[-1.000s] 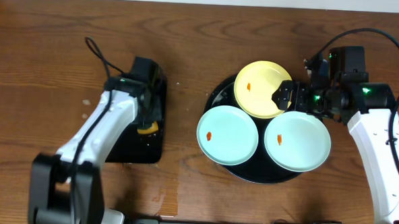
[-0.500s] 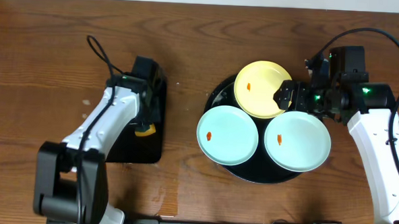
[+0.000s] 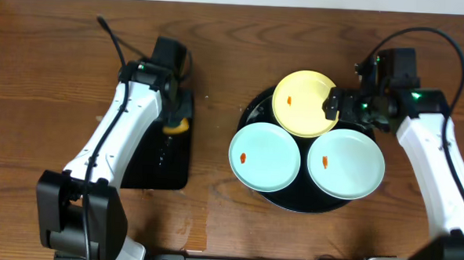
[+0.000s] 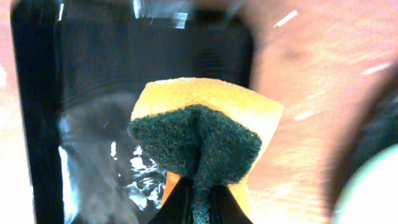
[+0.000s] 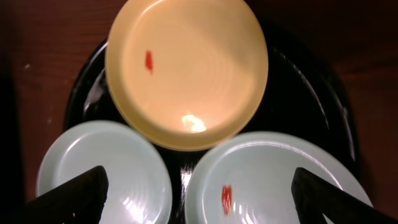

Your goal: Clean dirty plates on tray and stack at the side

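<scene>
The brown wooden table (image 3: 219,67) is the biggest thing here. On its right half sits the big round black tray (image 3: 252,114) with a raised rim. All three dirty plates lie on this tray. The yellow plate (image 3: 304,102) is at the back. The two pale blue plates are in front of it, side by side: the left blue plate (image 3: 264,156) and the right blue plate (image 3: 346,164). The front edge of the yellow plate meets the edges of the two blue ones. Each plate has a small orange smear on it. On the left half of the table lies a smaller black tray (image 3: 156,162) with straight sides, shiny and wet looking. The right gripper (image 3: 333,105) is over the spot where the yellow plate meets the right blue plate. Its fingers (image 5: 68,193) are spread wide apart and hold nothing. The left gripper (image 4: 199,202) is over the right edge of the smaller tray. It is squeezed tight on a sponge (image 4: 205,118), which is yellow with a dark green scrubby side.
</scene>
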Motion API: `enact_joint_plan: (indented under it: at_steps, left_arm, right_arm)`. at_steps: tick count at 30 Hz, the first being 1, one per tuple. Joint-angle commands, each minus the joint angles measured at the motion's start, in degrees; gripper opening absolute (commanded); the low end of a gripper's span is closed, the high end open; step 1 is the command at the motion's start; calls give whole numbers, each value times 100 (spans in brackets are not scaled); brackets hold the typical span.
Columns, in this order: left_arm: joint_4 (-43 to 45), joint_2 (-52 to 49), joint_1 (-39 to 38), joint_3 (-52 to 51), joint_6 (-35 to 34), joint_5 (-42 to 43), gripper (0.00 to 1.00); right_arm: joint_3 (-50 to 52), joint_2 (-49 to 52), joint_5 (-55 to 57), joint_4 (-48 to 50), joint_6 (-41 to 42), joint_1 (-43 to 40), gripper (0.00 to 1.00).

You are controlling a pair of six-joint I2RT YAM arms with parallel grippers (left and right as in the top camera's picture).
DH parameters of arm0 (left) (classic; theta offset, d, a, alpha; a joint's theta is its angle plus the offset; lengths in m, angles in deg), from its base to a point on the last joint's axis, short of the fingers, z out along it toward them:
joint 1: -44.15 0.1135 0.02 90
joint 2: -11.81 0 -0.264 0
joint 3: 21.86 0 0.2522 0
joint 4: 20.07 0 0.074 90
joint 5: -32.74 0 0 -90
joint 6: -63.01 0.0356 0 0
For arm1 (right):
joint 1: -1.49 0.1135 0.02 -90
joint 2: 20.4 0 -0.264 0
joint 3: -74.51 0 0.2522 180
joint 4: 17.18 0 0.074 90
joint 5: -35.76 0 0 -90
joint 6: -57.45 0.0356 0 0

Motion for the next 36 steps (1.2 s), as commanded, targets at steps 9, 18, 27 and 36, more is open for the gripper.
enact_joint_plan:
  at_steps: [9,18,27,36]
  left_arm:
    - [1668,-94,-1322,833,-450,798,7]
    - [2245,-1231,-2070,1644,-490,1106,7]
    - [2406,-2328,-2417,2223,-614,1224,7]
    - [2509,-2531,-2487,2221,-706,1274,7]
  right_arm:
    - [2,1263,269,841,-197,-337,55]
    - [2,2046,70,1335,-372,-579,43]
    - [2,2153,20,1812,-374,-562,27]
    - [2,2527,15,1897,-334,-507,10]
